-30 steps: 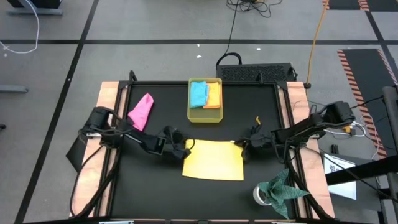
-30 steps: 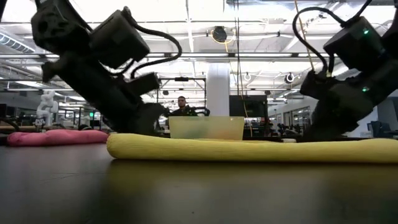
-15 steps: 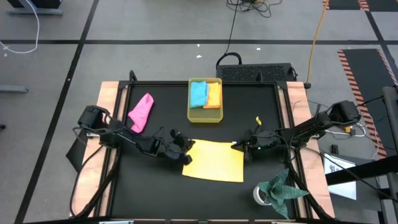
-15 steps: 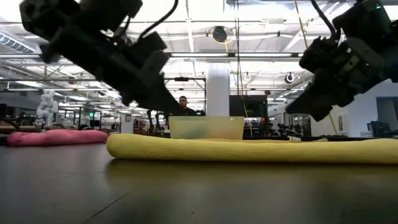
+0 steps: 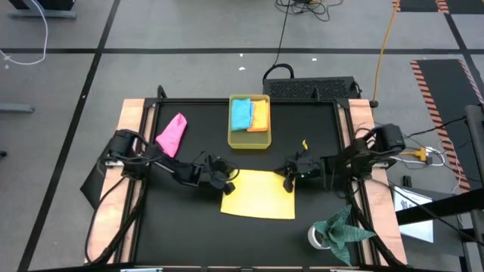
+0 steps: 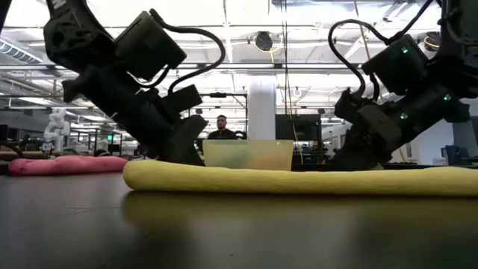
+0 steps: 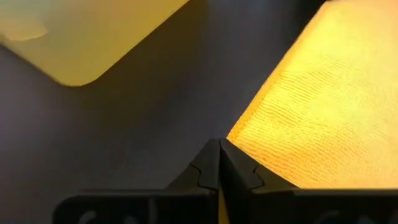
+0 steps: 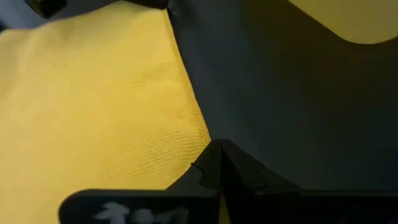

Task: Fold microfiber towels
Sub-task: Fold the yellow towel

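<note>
A yellow towel (image 5: 257, 194) lies flat on the black table, its near edge a low roll in the low view (image 6: 299, 179). My left gripper (image 5: 227, 181) is shut at its far left corner. My right gripper (image 5: 288, 177) is shut at its far right corner. Both slant down from the sides. A pink towel (image 5: 172, 134) lies crumpled at the far left. A light blue towel (image 5: 241, 113) and an orange towel (image 5: 259, 115) lie in the yellow tray (image 5: 249, 142). My left gripper has its shut fingertips (image 7: 211, 155) on the yellow towel's far left corner (image 7: 242, 132), slanting down from the table's left. The towel lies flat; whether cloth is caught between the tips I cannot tell. My right gripper has its shut fingertips (image 8: 227, 155) at the towel's far right corner (image 8: 198, 138), slanting down from the table's right. The corner lies flat on the table; I cannot tell whether any cloth is between the tips.
A green-leaved plant in a white pot sits at the near right corner. A small yellow bit (image 5: 305, 143) is on my right gripper. A keyboard-like black box (image 5: 314, 88) is beyond the far edge. A person (image 6: 220, 128) shows far behind.
Both grippers rose and drew back from the yellow towel's far corners, then came back down onto them, staying shut. My right gripper has ended a little farther toward the table's left. The towel has stayed flat.
</note>
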### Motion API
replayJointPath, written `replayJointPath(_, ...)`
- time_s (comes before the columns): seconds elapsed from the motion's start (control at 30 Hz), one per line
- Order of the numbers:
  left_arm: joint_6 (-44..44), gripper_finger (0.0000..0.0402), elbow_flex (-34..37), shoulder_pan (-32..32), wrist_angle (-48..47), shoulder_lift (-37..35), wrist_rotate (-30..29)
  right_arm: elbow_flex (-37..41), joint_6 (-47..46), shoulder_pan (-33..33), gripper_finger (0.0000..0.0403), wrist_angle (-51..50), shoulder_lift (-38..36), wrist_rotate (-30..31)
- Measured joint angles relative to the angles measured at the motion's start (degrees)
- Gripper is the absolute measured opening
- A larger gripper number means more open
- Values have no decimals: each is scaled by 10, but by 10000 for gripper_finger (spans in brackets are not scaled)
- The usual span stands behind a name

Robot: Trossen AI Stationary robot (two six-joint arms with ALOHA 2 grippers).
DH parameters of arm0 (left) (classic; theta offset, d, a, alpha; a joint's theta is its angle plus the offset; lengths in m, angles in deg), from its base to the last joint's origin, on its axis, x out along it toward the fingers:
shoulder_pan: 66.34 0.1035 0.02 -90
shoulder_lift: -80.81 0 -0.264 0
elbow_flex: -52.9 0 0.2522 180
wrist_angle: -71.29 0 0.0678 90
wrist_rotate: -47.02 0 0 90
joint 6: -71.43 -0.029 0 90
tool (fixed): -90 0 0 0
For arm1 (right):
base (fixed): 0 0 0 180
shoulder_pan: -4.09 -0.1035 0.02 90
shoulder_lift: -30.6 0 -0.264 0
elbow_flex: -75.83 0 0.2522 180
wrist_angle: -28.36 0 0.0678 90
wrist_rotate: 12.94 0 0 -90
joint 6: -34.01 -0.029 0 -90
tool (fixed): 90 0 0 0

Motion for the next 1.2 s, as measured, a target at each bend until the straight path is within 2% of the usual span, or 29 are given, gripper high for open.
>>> replayJointPath(0.17,-5,7,2,-18,-42,-48,-10,4,35,1,0,24,-12,2)
replayJointPath(0.27,2,5,2,-35,-68,-85,-40,2,52,-7,0,34,-59,0)
replayJointPath(0.37,-2,13,2,-52,-62,-104,-49,3,62,-19,0,-14,-109,-1)
replayJointPath(0.57,-27,3,1,-60,-35,-91,59,3,47,-39,0,-170,-182,-3)
replayJointPath(0.7,-33,12,1,-57,-34,-51,111,3,25,-40,0,-244,-180,-2)
replayJointPath(0.8,-44,11,-1,-48,-33,-26,124,2,23,-41,0,-255,-169,-1)
replayJointPath(0.9,-55,3,-2,-35,-43,-20,83,2,-2,-52,0,-259,-165,-3)
replayJointPath(1.03,-119,12,2,-18,-93,-55,9,1,-31,-85,0,-252,-164,-89)
replayJointPath(1.2,-145,18,0,-15,-136,-143,-7,4,-11,-125,0,-195,-183,-72)
